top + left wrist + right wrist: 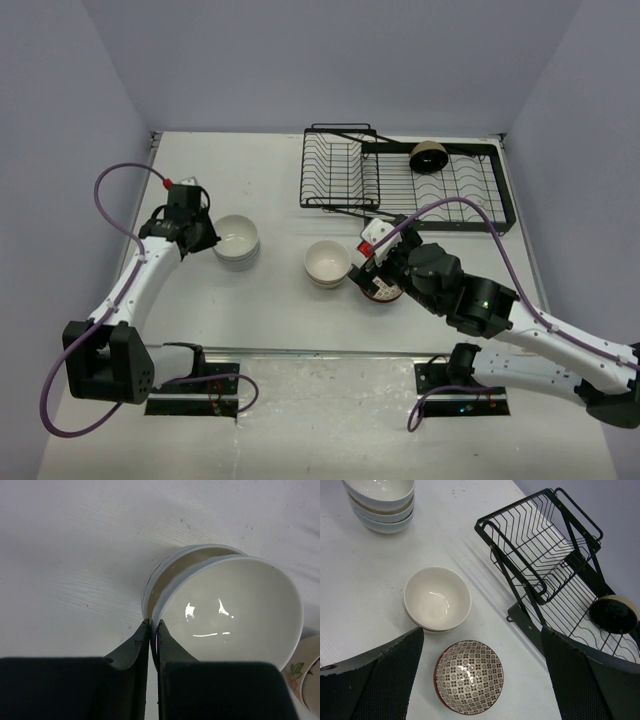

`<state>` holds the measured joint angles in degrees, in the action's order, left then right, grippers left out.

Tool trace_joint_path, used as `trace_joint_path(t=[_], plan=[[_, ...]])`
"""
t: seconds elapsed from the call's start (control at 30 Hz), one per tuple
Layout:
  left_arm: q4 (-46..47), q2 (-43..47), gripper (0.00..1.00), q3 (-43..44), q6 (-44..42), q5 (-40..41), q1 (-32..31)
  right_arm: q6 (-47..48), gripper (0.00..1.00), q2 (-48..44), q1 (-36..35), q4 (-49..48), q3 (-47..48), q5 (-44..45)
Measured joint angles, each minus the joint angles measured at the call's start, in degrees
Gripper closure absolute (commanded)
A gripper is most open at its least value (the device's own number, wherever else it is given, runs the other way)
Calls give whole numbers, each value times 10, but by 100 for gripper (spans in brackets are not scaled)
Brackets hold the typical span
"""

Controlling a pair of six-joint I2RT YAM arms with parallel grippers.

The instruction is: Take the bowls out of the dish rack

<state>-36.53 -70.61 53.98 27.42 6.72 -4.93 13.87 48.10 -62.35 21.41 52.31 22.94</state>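
**Left arm** [150, 268], left of the dish rack [400, 180] in the top view: white link shells, black joint housings and a black block base.
- A purple cable [105, 190] runs alongside it from base to wrist.
- A small red tab [169, 183] sits at the wrist end.

**Left gripper** [154, 626]: two black fingers [127, 655] that taper to thin tips.

**Right arm** [540, 335], on the near side of the dish rack: the same white-and-black build, with its own purple cable [470, 205].
- A green indicator lamp [487, 293] sits on a black housing.
- A red-and-white part [372, 235] sits at the wrist.

**Right gripper** [481, 645]: broad black fingers [380, 680] with a fine woven texture.
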Motion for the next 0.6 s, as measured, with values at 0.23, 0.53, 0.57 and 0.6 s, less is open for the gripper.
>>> trace_joint_path(t=[0.23, 0.53, 0.57, 0.6], plan=[[4, 0, 95, -24, 0, -2, 0, 0, 1, 4, 0, 0, 0, -1], [11, 0, 83, -24, 0, -1, 0, 0, 1, 8, 0, 0, 0, -3], [11, 0, 83, -24, 0, -2, 0, 0, 1, 9, 0, 0, 0, -4], [11, 0, 81, -24, 0, -2, 0, 0, 1, 10, 0, 0, 0, -4]])
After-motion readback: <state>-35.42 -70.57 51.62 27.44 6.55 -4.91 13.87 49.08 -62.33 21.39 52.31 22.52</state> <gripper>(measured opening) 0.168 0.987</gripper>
